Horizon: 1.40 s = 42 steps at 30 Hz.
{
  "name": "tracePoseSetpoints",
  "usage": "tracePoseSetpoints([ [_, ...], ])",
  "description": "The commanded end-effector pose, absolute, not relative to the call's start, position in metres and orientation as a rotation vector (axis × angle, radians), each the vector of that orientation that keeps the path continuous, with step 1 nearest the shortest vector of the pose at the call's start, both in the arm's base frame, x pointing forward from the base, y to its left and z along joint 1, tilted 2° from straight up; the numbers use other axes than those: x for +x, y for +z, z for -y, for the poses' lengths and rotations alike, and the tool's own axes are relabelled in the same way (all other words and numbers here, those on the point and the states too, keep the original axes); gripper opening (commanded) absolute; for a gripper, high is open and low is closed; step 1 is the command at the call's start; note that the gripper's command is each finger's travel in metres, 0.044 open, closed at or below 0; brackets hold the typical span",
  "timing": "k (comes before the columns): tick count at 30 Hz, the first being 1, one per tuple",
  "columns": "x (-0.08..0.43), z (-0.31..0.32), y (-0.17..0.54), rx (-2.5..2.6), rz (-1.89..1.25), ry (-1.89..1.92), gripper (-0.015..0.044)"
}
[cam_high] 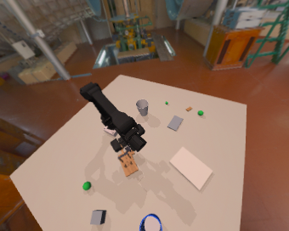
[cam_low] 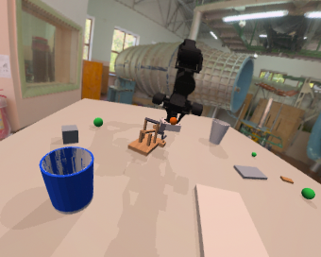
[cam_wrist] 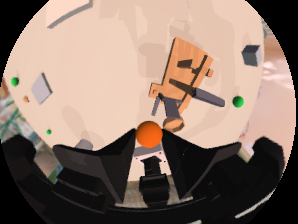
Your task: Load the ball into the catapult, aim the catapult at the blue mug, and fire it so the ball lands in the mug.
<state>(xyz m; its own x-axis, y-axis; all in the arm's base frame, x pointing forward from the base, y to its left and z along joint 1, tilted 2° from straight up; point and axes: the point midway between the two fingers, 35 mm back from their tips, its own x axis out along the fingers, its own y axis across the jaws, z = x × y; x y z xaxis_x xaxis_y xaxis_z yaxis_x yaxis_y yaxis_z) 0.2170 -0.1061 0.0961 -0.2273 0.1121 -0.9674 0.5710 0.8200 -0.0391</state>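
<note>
The orange ball (cam_low: 173, 121) (cam_wrist: 149, 134) is held between my fingertips above the table. My gripper (cam_low: 173, 119) (cam_wrist: 148, 131) is shut on it, just behind and to one side of the catapult's cup end; in the top view the arm hides the ball. The wooden catapult (cam_high: 129, 167) (cam_low: 145, 145) (cam_wrist: 187, 51) stands on the table, its round cup (cam_wrist: 173, 124) close beside the ball in the wrist view. No ball shows in that cup. The blue mug (cam_low: 70, 186) stands upright at the front left of the exterior view and, partly cut off, at the bottom of the top view.
A grey cup (cam_high: 142, 108) (cam_low: 218, 132) stands behind the catapult. A grey cube (cam_high: 98, 216) (cam_low: 70, 134) (cam_wrist: 251, 55) and a green ball (cam_high: 87, 185) (cam_low: 98, 122) (cam_wrist: 238, 101) lie to one side; a pale slab (cam_high: 190, 167) (cam_low: 226, 213) and grey plate (cam_high: 175, 123) (cam_low: 250, 172) lie on the other.
</note>
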Motion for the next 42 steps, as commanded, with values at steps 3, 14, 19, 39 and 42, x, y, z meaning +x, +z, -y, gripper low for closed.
tracePoseSetpoints([
  [3, 0.191, 0.121, 0.093, 0.592, -1.797, -0.488, 0.0000],
  [14, 0.151, 0.139, 0.088, 0.712, -1.825, -0.523, 0.0000],
  [19, 0.150, 0.140, 0.084, 0.714, -1.825, -0.523, 0.0000],
  [39, 0.151, 0.140, 0.064, 0.718, -1.819, -0.528, 0.0000],
  [42, 0.151, 0.140, 0.064, 0.718, -1.819, -0.528, 0.0000],
])
